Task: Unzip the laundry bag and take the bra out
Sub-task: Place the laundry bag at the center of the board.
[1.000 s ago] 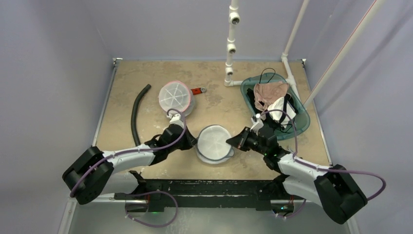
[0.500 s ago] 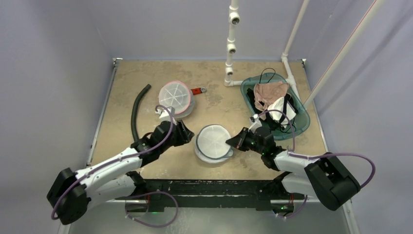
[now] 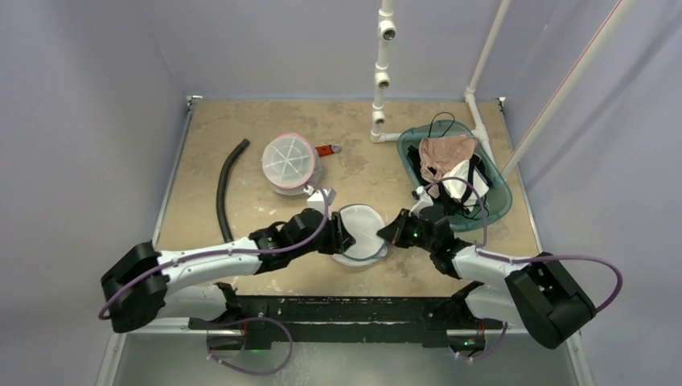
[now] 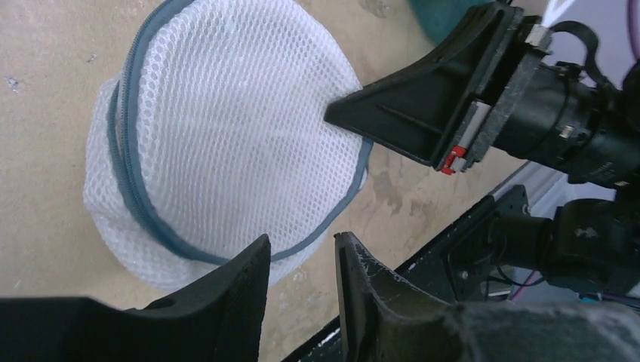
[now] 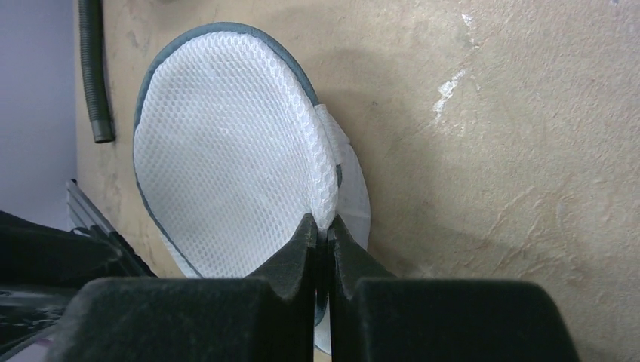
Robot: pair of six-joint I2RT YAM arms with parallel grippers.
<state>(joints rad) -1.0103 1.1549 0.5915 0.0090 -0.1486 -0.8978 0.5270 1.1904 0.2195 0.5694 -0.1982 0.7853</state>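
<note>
The round white mesh laundry bag (image 3: 359,232) with a grey-blue zipper lies flat on the table centre; it also shows in the left wrist view (image 4: 226,136) and the right wrist view (image 5: 226,166). My right gripper (image 3: 387,233) is shut on a fold of mesh at the bag's right edge (image 5: 322,222). My left gripper (image 3: 338,238) is open at the bag's left side, its fingertips (image 4: 302,243) just off the zipper rim, holding nothing. The zipper looks closed all round. No bra shows inside the bag.
A second mesh bag (image 3: 289,161) with pink trim stands at the back left, a red tag (image 3: 325,149) beside it. A black hose (image 3: 225,185) lies at the left. A teal basket (image 3: 499,197) with bras stands at the right, white pipe frame (image 3: 380,96) behind.
My left arm swung right, from beside the pink-trimmed bag to the white bag's left edge. The right gripper has stayed shut on the bag's right edge.
</note>
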